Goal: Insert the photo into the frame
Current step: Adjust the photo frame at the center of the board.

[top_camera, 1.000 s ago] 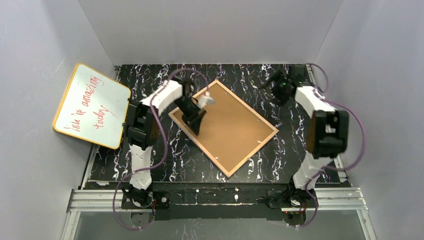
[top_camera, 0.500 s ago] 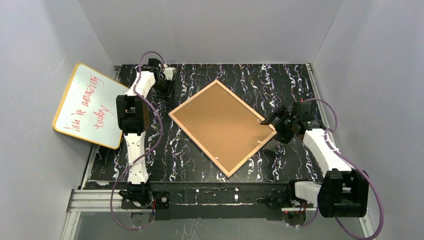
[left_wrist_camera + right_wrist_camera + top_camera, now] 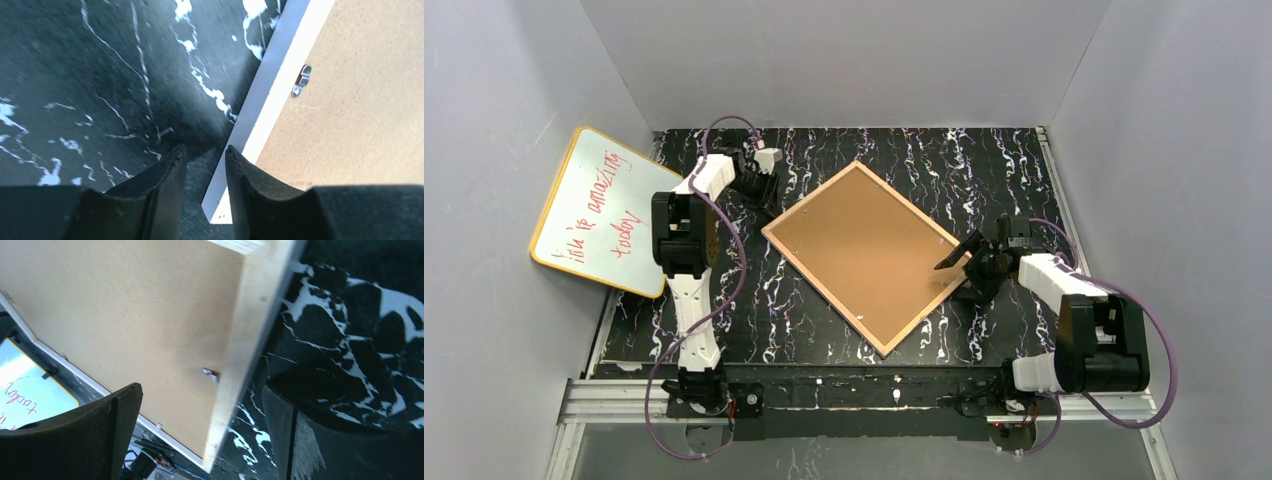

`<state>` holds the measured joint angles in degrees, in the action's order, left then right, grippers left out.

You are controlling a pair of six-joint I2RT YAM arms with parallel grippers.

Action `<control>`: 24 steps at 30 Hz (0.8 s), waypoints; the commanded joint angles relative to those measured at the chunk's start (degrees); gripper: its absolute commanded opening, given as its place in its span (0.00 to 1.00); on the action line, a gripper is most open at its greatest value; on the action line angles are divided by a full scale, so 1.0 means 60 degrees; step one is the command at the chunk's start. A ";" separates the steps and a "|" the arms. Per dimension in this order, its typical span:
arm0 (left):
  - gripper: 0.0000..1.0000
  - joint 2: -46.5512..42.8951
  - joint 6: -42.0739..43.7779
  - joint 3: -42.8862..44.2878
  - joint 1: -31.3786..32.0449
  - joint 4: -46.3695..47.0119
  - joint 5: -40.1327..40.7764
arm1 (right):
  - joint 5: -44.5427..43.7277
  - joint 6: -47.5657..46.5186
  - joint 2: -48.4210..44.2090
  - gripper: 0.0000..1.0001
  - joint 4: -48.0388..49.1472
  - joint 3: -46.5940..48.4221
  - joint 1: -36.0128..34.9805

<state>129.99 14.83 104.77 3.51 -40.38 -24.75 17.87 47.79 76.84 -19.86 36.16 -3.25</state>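
Note:
The frame [image 3: 824, 291] lies reverse side up on the black marbled table, turned like a diamond. A brown backing board [image 3: 869, 245] fills it. The photo is not in view. My left gripper [image 3: 761, 190] is low at the frame's left corner; in the left wrist view its jaws [image 3: 205, 150] stand slightly apart and empty, over the white rim [image 3: 270, 90]. My right gripper [image 3: 964, 268] is open at the frame's right corner. In the right wrist view [image 3: 200, 390] the frame's wooden edge [image 3: 245, 340] runs between its wide-spread fingers, touching neither.
An orange-rimmed whiteboard [image 3: 609, 210] with red handwriting leans at the left wall, and shows in the right wrist view [image 3: 25, 385]. Small metal clips [image 3: 301, 80] [image 3: 211, 374] hold the backing board. Grey walls enclose the table on three sides.
My left arm went from over the backing board to the frame's left corner. My right arm swung from the back right down to the frame's right corner, jaws open around the edge.

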 commanded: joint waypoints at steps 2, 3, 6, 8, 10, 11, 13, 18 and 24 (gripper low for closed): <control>0.33 -0.0561 0.0894 -0.1542 0.0150 -0.1133 -0.0679 | 0.0162 -0.0188 0.0997 0.99 0.1179 0.0541 0.0014; 0.32 -0.0686 0.1071 -0.1872 0.0172 -0.1235 -0.0732 | 0.0168 -0.0256 0.1273 0.99 0.1223 0.0796 0.0014; 0.32 -0.1126 0.1598 -0.2733 0.0283 -0.1484 -0.0954 | 0.0217 -0.0377 0.2129 0.99 0.1271 0.1742 0.0014; 0.31 -0.1460 0.1954 -0.3311 0.0333 -0.1704 -0.1157 | 0.0232 -0.0443 0.2610 0.99 0.1183 0.2412 0.0034; 0.30 -0.1807 0.2399 -0.3829 0.0426 -0.2108 -0.1340 | 0.0114 -0.0509 0.2998 0.99 0.1112 0.3025 0.0052; 0.30 -0.2003 0.2596 -0.4101 0.0472 -0.2272 -0.1408 | 0.0034 -0.0564 0.3219 0.99 0.1017 0.3366 0.0064; 0.30 -0.2459 0.2881 -0.4593 0.0526 -0.2547 -0.1551 | -0.0119 -0.0693 0.3620 0.99 0.0577 0.4048 0.0120; 0.30 -0.3296 0.3109 -0.4880 0.0444 -0.3026 -0.1431 | -0.1298 -0.0852 0.3625 0.99 -0.0278 0.5148 0.0265; 0.30 -0.3524 0.3026 -0.4523 0.0222 -0.3363 -0.1909 | -0.1751 -0.0711 0.2430 0.94 -0.0229 0.5440 -0.0472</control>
<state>112.51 32.01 75.77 5.67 -56.42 -31.90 10.31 43.31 98.10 -20.47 66.26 -2.44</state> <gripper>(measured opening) 0.295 0.947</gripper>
